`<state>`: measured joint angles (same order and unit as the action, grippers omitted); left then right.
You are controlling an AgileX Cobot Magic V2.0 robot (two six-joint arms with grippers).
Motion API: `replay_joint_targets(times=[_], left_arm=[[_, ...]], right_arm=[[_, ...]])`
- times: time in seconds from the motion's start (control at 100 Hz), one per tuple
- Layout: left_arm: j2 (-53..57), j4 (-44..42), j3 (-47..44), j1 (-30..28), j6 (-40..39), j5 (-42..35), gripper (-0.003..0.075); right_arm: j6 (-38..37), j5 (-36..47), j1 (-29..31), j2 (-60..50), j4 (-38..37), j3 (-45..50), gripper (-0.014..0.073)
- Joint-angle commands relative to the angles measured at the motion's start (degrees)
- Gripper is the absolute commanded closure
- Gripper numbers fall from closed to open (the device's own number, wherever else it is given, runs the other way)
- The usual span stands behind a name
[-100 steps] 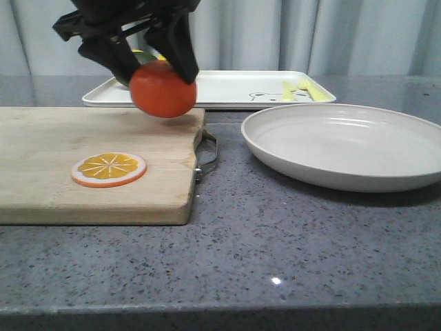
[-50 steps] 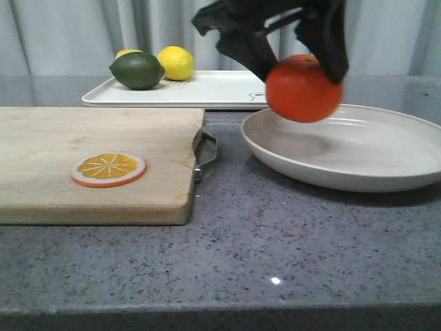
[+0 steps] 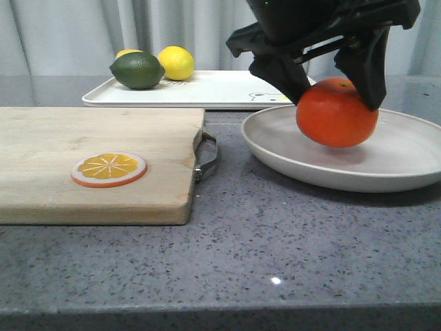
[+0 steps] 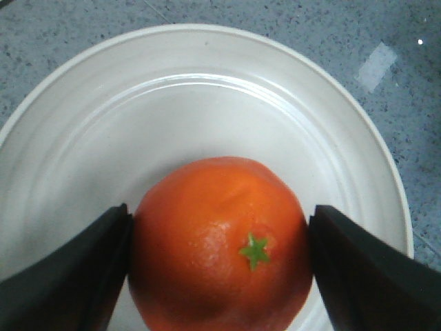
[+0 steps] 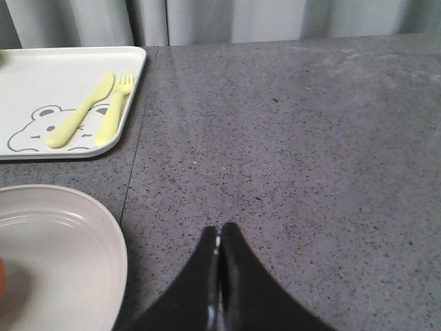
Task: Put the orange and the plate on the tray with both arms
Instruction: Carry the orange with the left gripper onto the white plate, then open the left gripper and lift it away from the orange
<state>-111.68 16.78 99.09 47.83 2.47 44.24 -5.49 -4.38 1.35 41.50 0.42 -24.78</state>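
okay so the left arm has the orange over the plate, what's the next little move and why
Probably lower it a little and open. The left gripper holds the orange just above the plate, its shadow beneath, so it seems not quite seated yet. Releasing from here should keep it inside the rim.

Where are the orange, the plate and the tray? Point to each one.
orange [image 3: 336, 114], front view, middle of its front skin.
plate [image 3: 275, 155], front view, left part of its outer rim.
tray [image 5: 62, 76], right wrist view, bare white surface above the bear drawing.
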Motion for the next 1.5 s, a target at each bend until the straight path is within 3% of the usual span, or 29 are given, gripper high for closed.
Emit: replay_joint_targets(times=[0.0, 0.4, 0.7, 0.91, 1.1, 1.3, 1.49], left_arm=[[3.0, 0.7, 2.0, 0.4, 0.0, -3.0, 0.0279], [3.0, 0.7, 2.0, 0.4, 0.0, -3.1, 0.0118], [4.1, 0.5, 2.0, 0.3, 0.0, -2.8, 0.0136], [7.1, -2.0, 2.0, -0.9, 0.0, -1.1, 0.0223], [10.8, -2.2, -0.3, -3.8, 0.0, -0.6, 0.0371], [18.8, -2.2, -9.7, -7.0, 0.0, -5.5, 0.05], [29.6, -2.2, -21.1, -10.1, 0.0, -11.3, 0.0637]], right_arm=[[0.0, 4.8, 0.0, 0.2, -0.7, -2.2, 0.0652], [0.0, 4.8, 0.0, 0.1, -0.7, -2.2, 0.0652], [0.0, 4.8, 0.0, 0.1, -0.7, -2.2, 0.0652], [0.0, 4.7, 0.0, 0.1, -0.8, -2.2, 0.0652], [0.0, 4.8, 0.0, 0.1, -1.3, -2.2, 0.0652], [0.0, 4.4, -0.2, 0.1, -1.4, -2.2, 0.0652], [0.0, -1.1, -2.0, 0.9, -1.4, -3.9, 0.0652]])
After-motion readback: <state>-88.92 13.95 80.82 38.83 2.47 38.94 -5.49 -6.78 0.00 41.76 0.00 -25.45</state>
